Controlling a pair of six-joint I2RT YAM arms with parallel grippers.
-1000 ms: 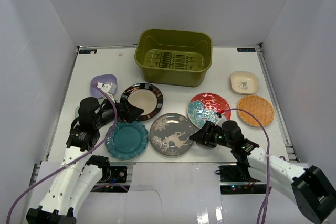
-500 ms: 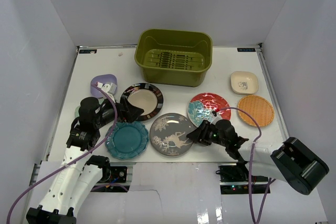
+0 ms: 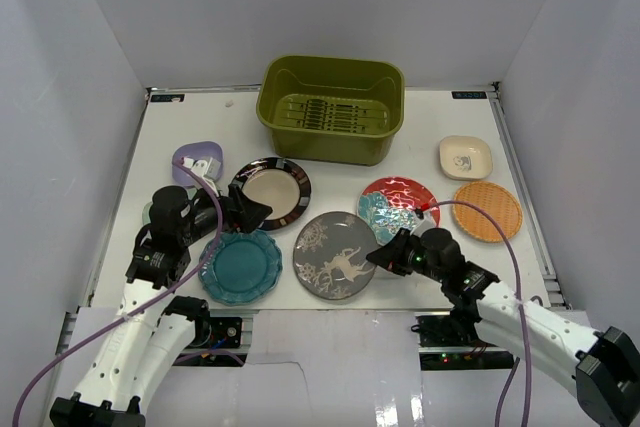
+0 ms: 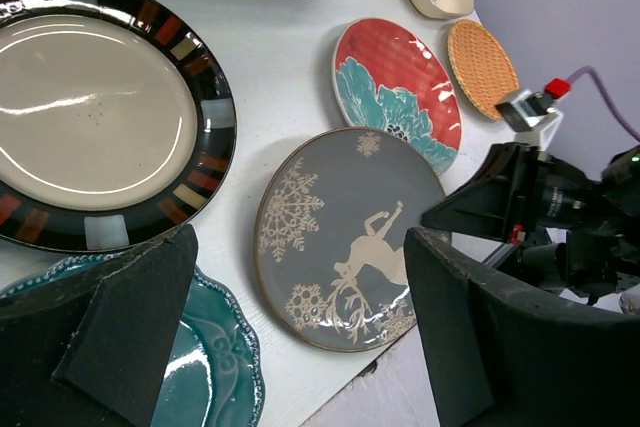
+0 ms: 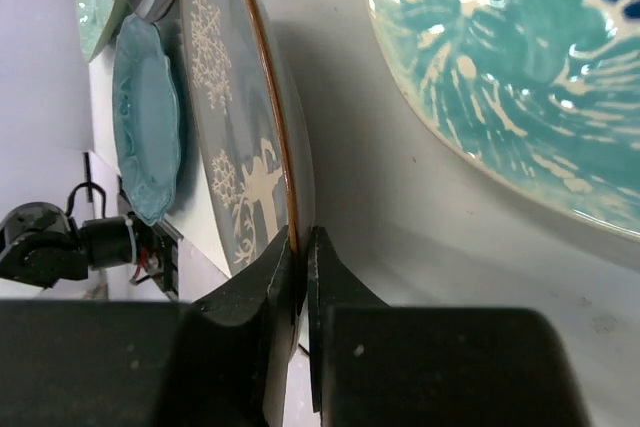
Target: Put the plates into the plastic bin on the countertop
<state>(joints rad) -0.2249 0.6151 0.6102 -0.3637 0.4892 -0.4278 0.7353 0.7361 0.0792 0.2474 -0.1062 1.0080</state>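
Right gripper (image 5: 300,247): pinched tight on the rim of the grey floral plate (image 3: 335,255), one finger on each face of the rim.
Grey floral plate: on the near part of the countertop (image 3: 440,117), between the teal scalloped plate (image 3: 240,265) and the red-teal plate (image 3: 400,205), just beside both. From the right wrist view its gripped edge looks tipped up off the surface.
Left gripper (image 3: 250,215): jaws spread wide with nothing in them, hovering high above where the black-rimmed plate (image 3: 270,192) meets the teal scalloped plate.
Plastic bin (image 3: 330,152): olive green, at the far middle of the countertop, well apart from the grey floral plate and from both grippers.
Right side: the orange woven-look plate (image 3: 487,210) lies flat just beside the red-teal plate, with the cream square dish (image 3: 465,157) just beyond it.
Left side: the lavender square dish (image 3: 197,162) sits beyond the left arm, close to the black-rimmed plate.
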